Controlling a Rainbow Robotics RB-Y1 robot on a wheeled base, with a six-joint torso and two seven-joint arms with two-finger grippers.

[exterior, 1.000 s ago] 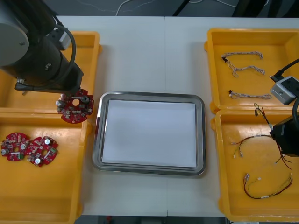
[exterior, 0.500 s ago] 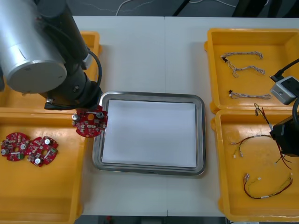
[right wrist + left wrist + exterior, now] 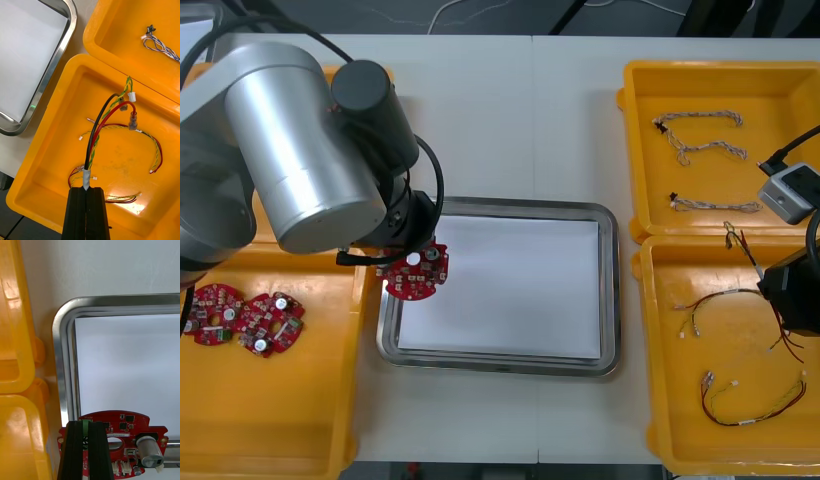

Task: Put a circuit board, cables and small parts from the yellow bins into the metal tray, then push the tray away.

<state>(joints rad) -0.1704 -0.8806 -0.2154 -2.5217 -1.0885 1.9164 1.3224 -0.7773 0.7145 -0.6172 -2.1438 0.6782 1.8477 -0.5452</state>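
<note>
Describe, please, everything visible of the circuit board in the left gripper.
The circuit board is round and red, with a silver cylinder, white connectors, small black chips and an oval hole near its middle. The fingers of the left gripper are shut on a green part on its face, holding it over the metal tray's left side.

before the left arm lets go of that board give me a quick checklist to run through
1. Grip on the board: ok. The left gripper is shut on the circuit board by a green part on its face.
2. Board inside the metal tray: cannot tell. In the front view the board's edge overlaps the tray's left rim.
3. Landing spot: ok. The tray's white inside is bare.
4. Board's height above the tray: cannot tell.
5. Other arm out of the way: ok. The right gripper is over the near right yellow bin, shut on a cable, apart from the tray.
</note>
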